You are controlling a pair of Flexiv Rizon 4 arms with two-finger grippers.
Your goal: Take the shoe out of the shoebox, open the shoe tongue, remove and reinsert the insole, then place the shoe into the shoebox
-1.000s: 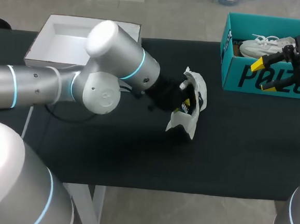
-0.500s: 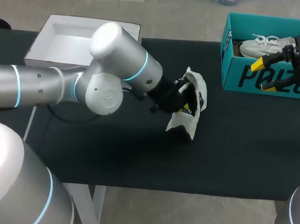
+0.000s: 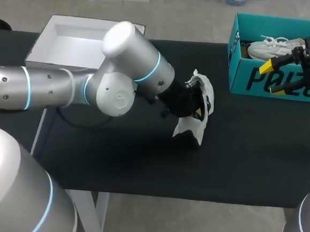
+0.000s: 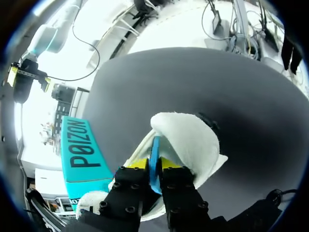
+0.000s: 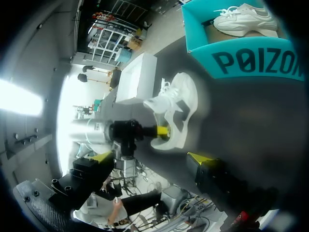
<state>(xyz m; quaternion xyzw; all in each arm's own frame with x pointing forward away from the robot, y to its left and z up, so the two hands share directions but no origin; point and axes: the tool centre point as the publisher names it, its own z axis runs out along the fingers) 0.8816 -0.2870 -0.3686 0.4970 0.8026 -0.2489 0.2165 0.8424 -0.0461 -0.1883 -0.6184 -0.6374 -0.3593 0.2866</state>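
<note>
A white shoe (image 3: pixel 203 98) lies on its side in the middle of the black table (image 3: pixel 141 158). My left gripper (image 3: pixel 196 108) reaches into its opening. In the left wrist view the yellow fingertips (image 4: pixel 138 164) of the left gripper (image 4: pixel 154 165) are shut on the thin blue edge of the insole (image 4: pixel 155 150), inside the white shoe (image 4: pixel 193 140). My right gripper (image 3: pixel 273 78) hangs open in front of the teal shoebox (image 3: pixel 243 82) at the back right, with nothing in it. A second white shoe (image 3: pixel 270 47) lies in that box.
A white open box (image 3: pixel 69 39) sits at the table's back left corner, behind my left arm. From the right wrist, the white shoe (image 5: pixel 178 106) lies between the teal shoebox (image 5: pixel 251 60) and the white box (image 5: pixel 137 79).
My left arm has pushed to the right, deeper into the shoe, and its fingers have closed on the insole. The shoe shifted slightly. The right arm has stayed still.
</note>
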